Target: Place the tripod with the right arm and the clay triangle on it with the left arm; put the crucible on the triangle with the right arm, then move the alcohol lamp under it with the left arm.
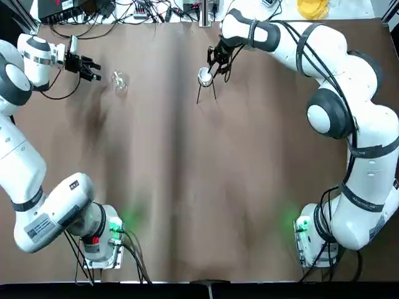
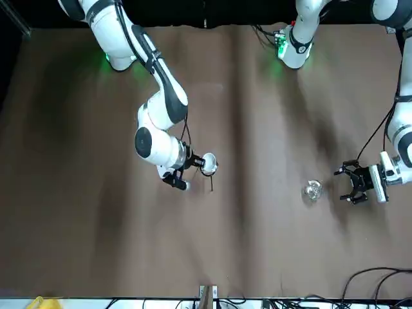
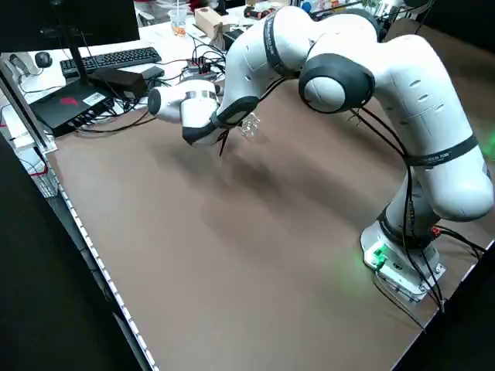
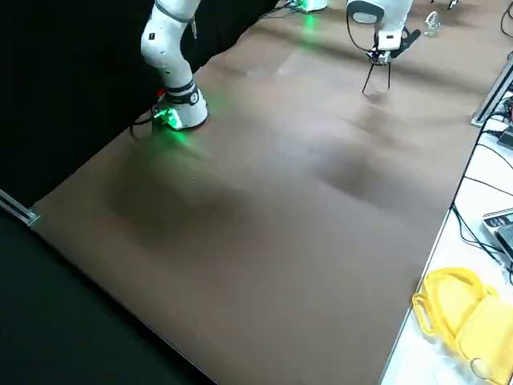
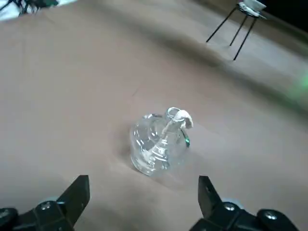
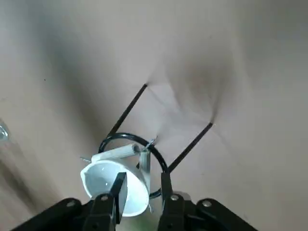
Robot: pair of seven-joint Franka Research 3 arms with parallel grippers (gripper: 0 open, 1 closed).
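Reaching far across the table, top view: right gripper (image 1: 210,70) is part open at crucible (image 1: 204,76) over tripod (image 1: 206,87). Left wrist view: left gripper (image 5: 143,190) spread wide, empty, near alcohol lamp (image 5: 160,142). Right wrist view: clay triangle (image 6: 126,153) lies on tripod ring.

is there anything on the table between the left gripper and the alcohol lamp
Nothing visible. The left gripper is open and faces the alcohol lamp across bare table.
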